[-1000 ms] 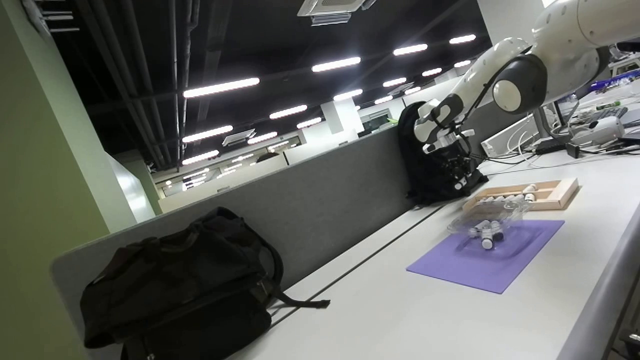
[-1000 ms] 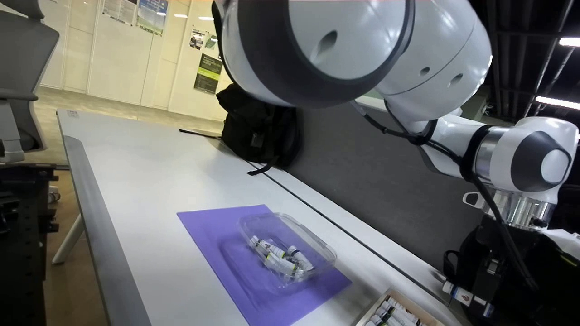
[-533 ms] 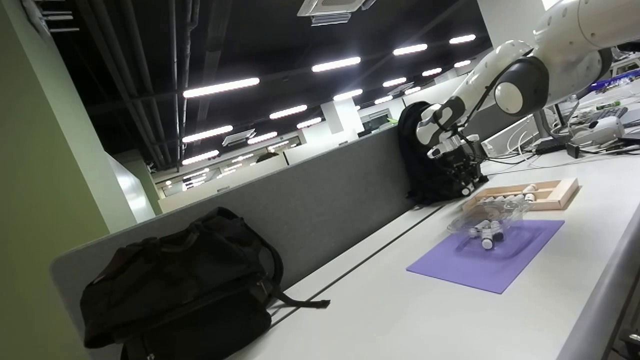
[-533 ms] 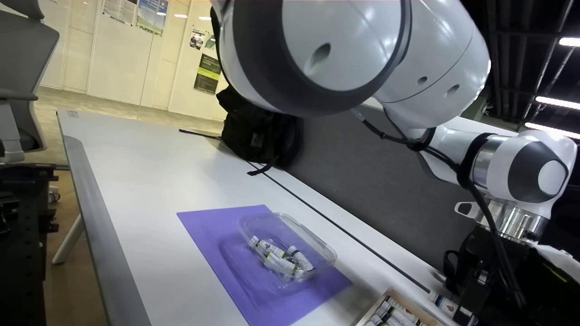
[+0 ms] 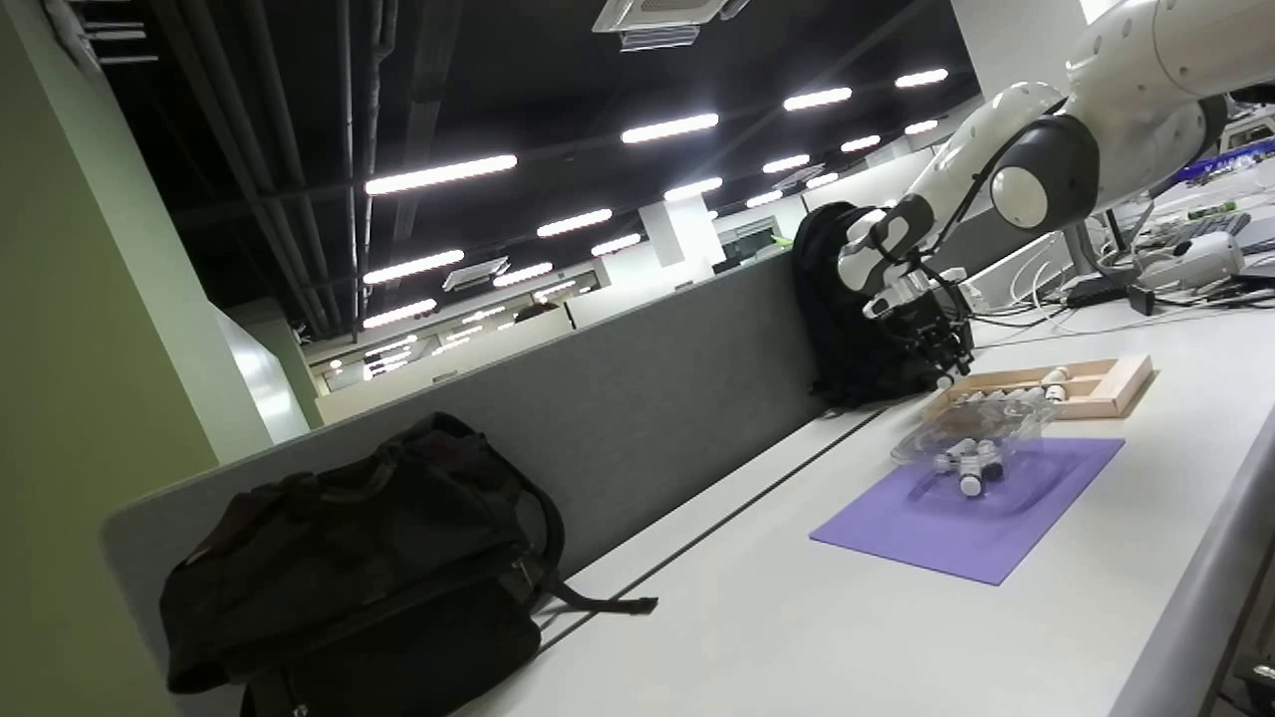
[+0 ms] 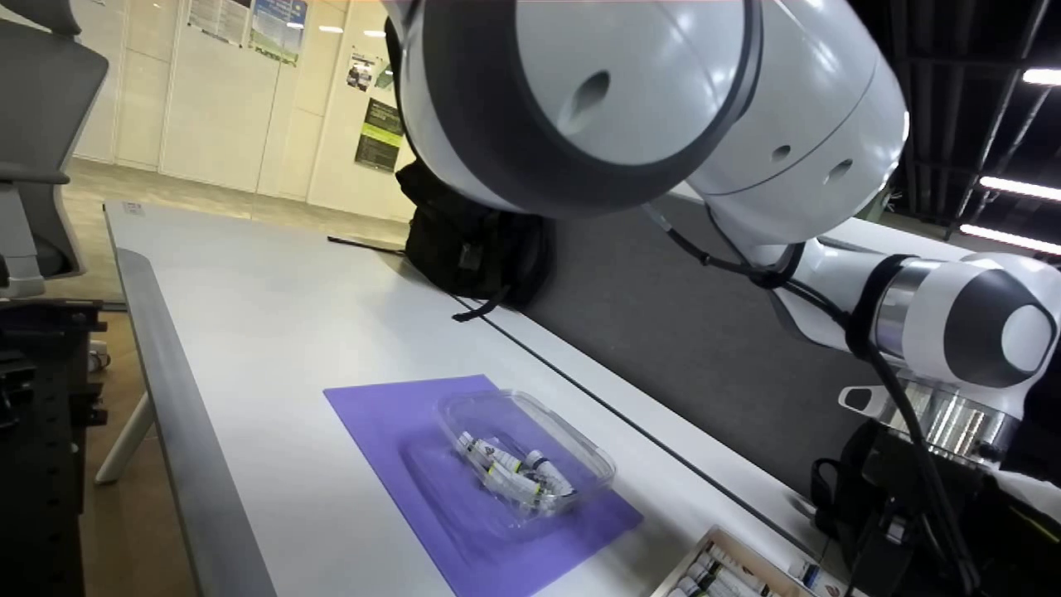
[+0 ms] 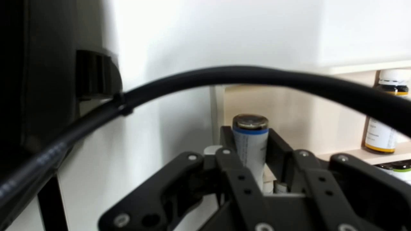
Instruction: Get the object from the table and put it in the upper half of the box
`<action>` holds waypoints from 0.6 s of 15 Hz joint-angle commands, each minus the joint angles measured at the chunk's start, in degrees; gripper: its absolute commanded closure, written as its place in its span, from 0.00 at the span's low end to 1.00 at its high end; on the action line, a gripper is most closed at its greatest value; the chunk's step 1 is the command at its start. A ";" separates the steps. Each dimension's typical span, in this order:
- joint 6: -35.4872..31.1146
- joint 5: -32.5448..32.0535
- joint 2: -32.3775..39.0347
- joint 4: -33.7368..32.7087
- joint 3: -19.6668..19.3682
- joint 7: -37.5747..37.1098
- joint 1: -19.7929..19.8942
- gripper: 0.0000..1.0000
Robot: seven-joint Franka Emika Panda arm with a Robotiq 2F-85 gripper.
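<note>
The end effector (image 7: pixel 251 136) grips the vial (image 7: pixel 252 150) near one end of the box (image 5: pixel 1123 386); I cannot tell whether it is over the rim. The box's upper half is probably the section with a lone bottle (image 7: pixel 381 134): square the vial above it, keep clear of the walls, lower gently, then let go. Beyond the box sits a tub (image 6: pixel 572 434).

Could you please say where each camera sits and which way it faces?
Exterior view: down the table from the box, facing it; arm at upper right.
Exterior view: near the arm, facing down the table toward a backpack; arm large, top right.
Wrist view: on the arm, looking past fingers gripping a bottle toward the box.
Both exterior views share the purple mat.
</note>
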State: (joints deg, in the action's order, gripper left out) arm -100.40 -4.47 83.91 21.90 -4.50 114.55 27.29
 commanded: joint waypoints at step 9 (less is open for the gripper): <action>0.75 -0.62 0.19 1.23 -1.06 -1.33 0.78 0.47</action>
State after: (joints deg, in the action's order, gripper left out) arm -99.81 -4.54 84.10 22.90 -5.05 114.51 28.23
